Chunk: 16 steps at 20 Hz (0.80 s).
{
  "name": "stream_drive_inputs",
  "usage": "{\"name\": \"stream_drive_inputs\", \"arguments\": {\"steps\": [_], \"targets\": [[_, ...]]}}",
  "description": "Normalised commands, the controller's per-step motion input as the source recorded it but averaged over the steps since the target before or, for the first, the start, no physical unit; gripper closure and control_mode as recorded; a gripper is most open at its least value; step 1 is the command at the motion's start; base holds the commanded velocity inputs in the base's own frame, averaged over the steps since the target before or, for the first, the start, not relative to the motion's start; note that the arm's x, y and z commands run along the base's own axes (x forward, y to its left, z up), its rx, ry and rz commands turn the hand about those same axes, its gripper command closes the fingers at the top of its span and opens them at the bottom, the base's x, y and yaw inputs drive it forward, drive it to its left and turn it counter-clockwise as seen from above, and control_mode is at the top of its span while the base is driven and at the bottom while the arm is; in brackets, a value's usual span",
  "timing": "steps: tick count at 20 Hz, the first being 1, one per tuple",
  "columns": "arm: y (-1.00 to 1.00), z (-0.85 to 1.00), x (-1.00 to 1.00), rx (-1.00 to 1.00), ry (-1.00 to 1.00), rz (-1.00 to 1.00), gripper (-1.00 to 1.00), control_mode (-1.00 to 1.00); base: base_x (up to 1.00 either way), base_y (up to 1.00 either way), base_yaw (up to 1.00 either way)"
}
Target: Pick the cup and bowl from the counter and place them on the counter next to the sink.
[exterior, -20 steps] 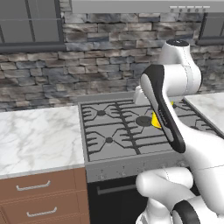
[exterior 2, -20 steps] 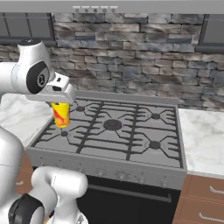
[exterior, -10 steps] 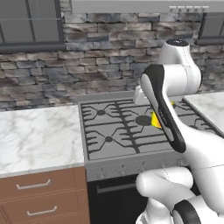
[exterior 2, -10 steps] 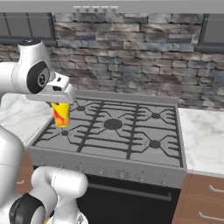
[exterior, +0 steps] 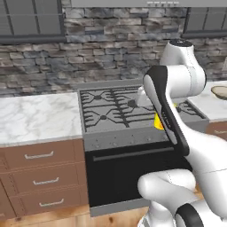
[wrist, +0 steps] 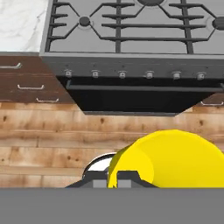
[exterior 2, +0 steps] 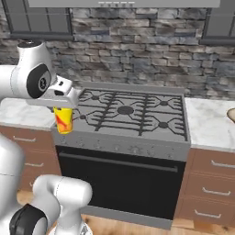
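The small yellow cup (exterior 2: 63, 120) with an orange-red mark hangs from my gripper (exterior 2: 62, 110), which is shut on its rim. It hovers in front of the stove's left front corner in the right base view. In the left base view my forearm hides most of the cup (exterior: 158, 122). From the hand camera the cup (wrist: 170, 159) looms large between my fingertips (wrist: 127, 176), above a wooden floor. The bowl (exterior: 220, 91) lies on the marble counter (exterior: 205, 105) right of the stove, at the picture's edge; its rim (exterior 2: 232, 114) also shows in the right base view.
The grey gas stove (exterior 2: 128, 112) with its oven (exterior 2: 119, 176) stands straight ahead, a stone wall behind it. White marble counter (exterior: 37, 116) over brown drawers (exterior: 42, 177) runs left of the stove. Wooden floor (wrist: 52, 131) lies beneath the hand.
The whole picture has shifted: the base has drawn back from the stove, so drawers, oven front and floor now show. The cup stays held in the shut gripper.
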Motion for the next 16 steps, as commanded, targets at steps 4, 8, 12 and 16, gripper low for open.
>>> {"name": "stream_drive_inputs", "arguments": {"steps": [4,8,12,16], "targets": [[0.00,0.00,0.00,0.00,0.00,0.00,1.00,1.00,0.02,0.12,0.41],[0.00,0.00,0.00,0.00,0.00,0.00,1.00,1.00,0.00,0.37,0.70],[0.00,0.00,0.00,0.00,0.00,0.00,1.00,1.00,0.00,0.32,0.77],[0.00,0.00,0.00,0.00,0.00,0.00,1.00,1.00,0.00,0.36,0.76]]}}
